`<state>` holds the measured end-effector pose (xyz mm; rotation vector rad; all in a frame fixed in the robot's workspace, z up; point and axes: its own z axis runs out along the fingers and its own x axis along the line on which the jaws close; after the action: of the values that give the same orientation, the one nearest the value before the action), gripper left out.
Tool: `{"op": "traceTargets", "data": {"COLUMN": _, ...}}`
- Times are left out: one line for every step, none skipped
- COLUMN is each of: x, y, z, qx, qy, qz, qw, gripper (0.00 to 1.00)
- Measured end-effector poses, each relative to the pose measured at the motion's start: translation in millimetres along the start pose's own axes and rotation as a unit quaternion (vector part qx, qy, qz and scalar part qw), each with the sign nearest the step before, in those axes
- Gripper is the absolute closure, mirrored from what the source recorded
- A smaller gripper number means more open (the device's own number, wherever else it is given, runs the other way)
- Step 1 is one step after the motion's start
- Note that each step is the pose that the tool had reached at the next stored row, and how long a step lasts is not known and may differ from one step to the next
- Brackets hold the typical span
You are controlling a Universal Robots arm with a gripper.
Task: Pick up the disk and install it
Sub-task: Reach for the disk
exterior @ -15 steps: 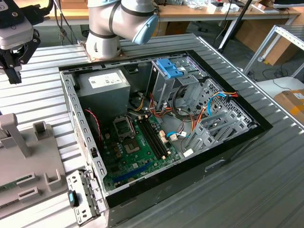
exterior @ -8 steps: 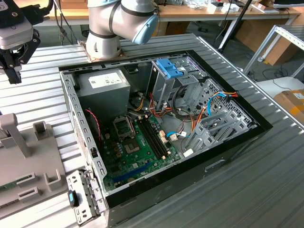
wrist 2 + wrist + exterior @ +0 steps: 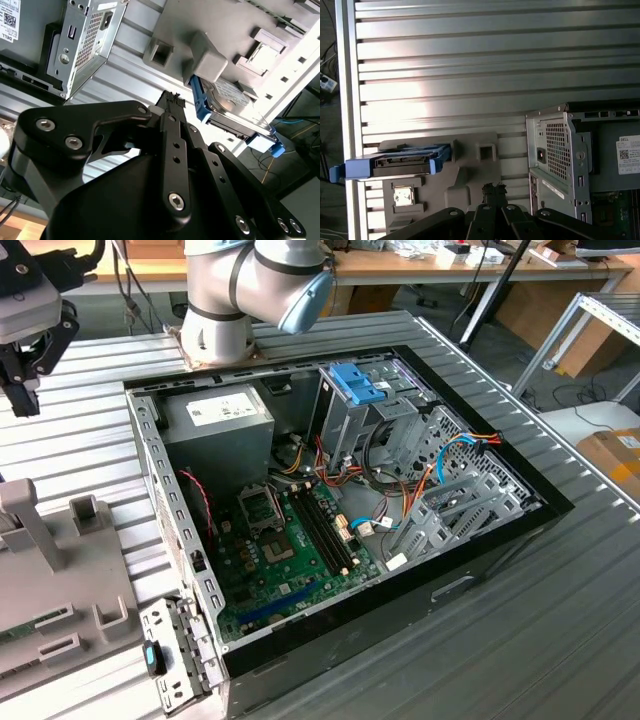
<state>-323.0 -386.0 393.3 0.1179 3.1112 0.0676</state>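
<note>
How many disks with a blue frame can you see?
1. The disk sits in the grey holder on the ribbed table, beside the computer case. More could be hidden inside the case.

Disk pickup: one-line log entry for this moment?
disk: in grey fixture, not grasped | gripper: shut, empty, apart from disk | install: not done

Open computer case (image 3: pixel 430 605) lies at centre of ribbed metal tabletop (image 3: pixel 560 660), side panel off. Inside: green motherboard (image 3: pixel 290 550), grey power supply (image 3: pixel 215 415), metal drive cage (image 3: pixel 345 430) with blue latch (image 3: pixel 357 383) on top, orange and blue cables (image 3: pixel 445 465) beside cage. Arm base (image 3: pixel 215 330) just behind case. Hand (image 3: pixel 35 365) at exterior view's upper left, seemingly above grey fixture (image 3: pixel 50 560), partly cut by frame edge.
</note>
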Motion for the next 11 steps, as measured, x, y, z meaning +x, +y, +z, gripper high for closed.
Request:
{"op": "traceTargets", "data": {"x": 1.4, "y": 0.2, "z": 0.0, "qx": 0.0000, "qy": 0.0000, "qz": 0.000, "qw": 1.0000, "gripper": 0.89}}
{"op": "traceTargets", "data": {"x": 2.2, "y": 0.4, "z": 0.0, "qx": 0.0000, "qy": 0.0000, "qz": 0.000, "qw": 1.0000, "gripper": 0.89}}
{"op": "traceTargets", "data": {"x": 3.4, "y": 0.6, "z": 0.0, "qx": 0.0000, "qy": 0.0000, "qz": 0.000, "qw": 1.0000, "gripper": 0.89}}
{"op": "traceTargets", "data": {"x": 3.6, "y": 0.6, "z": 0.0, "qx": 0.0000, "qy": 0.0000, "qz": 0.000, "qw": 1.0000, "gripper": 0.89}}
{"op": "traceTargets", "data": {"x": 3.6, "y": 0.6, "z": 0.0, "qx": 0.0000, "qy": 0.0000, "qz": 0.000, "qw": 1.0000, "gripper": 0.89}}
{"op": "traceTargets", "data": {"x": 3.6, "y": 0.6, "z": 0.0, "qx": 0.0000, "qy": 0.0000, "qz": 0.000, "qw": 1.0000, "gripper": 0.89}}
{"op": "traceTargets", "data": {"x": 3.7, "y": 0.6, "z": 0.0, "qx": 0.0000, "qy": 0.0000, "qz": 0.000, "qw": 1.0000, "gripper": 0.89}}
{"op": "traceTargets", "data": {"x": 3.8, "y": 0.6, "z": -0.1, "qx": 0.0000, "qy": 0.0000, "qz": 0.000, "qw": 1.0000, "gripper": 0.89}}
{"op": "traceTargets", "data": {"x": 3.8, "y": 0.6, "z": -0.1, "qx": 0.0000, "qy": 0.0000, "qz": 0.000, "qw": 1.0000, "gripper": 0.89}}
{"op": "traceTargets", "data": {"x": 3.9, "y": 0.6, "z": -0.1, "qx": 0.0000, "qy": 0.0000, "qz": 0.000, "qw": 1.0000, "gripper": 0.89}}
{"op": "traceTargets", "data": {"x": 3.9, "y": 0.6, "z": -0.1, "qx": 0.0000, "qy": 0.0000, "qz": 0.000, "qw": 1.0000, "gripper": 0.89}}
